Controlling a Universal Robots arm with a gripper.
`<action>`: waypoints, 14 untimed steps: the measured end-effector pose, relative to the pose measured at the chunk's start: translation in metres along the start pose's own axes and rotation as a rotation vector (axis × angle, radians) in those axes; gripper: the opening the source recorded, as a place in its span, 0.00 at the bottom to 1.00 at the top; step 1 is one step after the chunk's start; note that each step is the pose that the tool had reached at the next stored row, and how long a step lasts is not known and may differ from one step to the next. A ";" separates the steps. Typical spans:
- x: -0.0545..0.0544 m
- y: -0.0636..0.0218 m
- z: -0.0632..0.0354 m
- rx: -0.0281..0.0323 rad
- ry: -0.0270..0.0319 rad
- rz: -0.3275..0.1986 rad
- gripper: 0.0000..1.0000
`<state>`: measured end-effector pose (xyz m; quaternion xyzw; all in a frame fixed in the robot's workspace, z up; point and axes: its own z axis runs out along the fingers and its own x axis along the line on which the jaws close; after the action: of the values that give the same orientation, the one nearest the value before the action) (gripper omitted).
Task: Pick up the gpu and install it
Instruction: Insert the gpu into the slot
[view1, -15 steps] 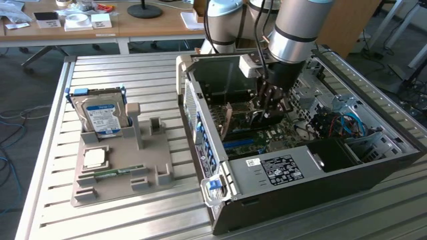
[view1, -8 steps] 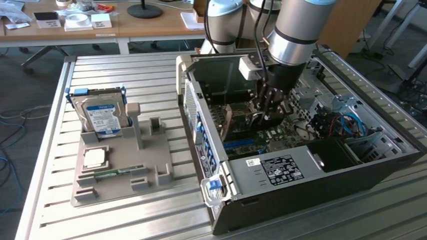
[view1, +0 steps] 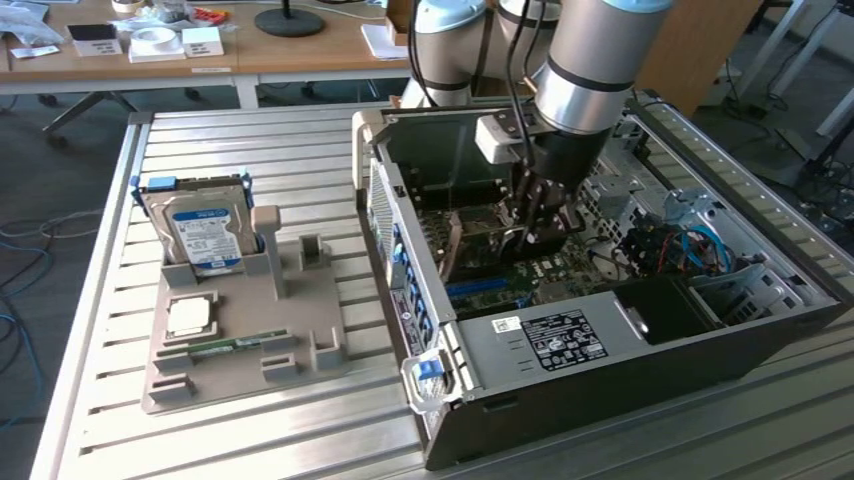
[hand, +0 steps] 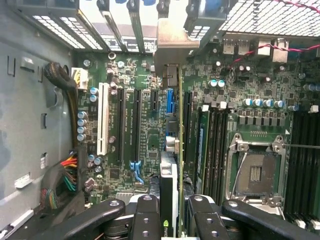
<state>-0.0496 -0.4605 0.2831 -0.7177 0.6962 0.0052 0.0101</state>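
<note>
Seen edge-on in the wrist view, the gpu (hand: 173, 150) is a thin dark card with a green-lettered face, and its pale metal end bracket (hand: 172, 45) reaches the case's rear slot openings. My gripper (hand: 172, 222) is shut on it, one black finger (hand: 146, 215) on each side. The card hangs over the motherboard (hand: 135, 75), in line with the blue slot (hand: 170, 100) and a long black slot beside it. Whether its edge touches a slot I cannot tell. In the exterior view my gripper (view1: 538, 225) reaches down deep inside the open computer case (view1: 587, 345).
Expansion slots (hand: 121, 125), memory slots (hand: 215, 145) and an empty processor socket (hand: 255, 172) surround the card. Cable bundles (hand: 65, 180) lie along the case wall. Outside the case, a grey holder (view1: 240, 370) carries a hard drive (view1: 207, 235), a processor chip (view1: 191, 317) and a green RAM stick (view1: 238, 345).
</note>
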 end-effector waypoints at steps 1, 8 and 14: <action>0.000 0.0011 0.0003 0.0001 0.0000 0.000 0.27; 0.000 0.0083 0.0017 0.0012 -0.0001 0.000 0.27; -0.001 0.0110 0.0029 0.0013 0.0000 0.000 0.27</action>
<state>-0.0605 -0.4602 0.2802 -0.7177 0.6962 0.0048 0.0105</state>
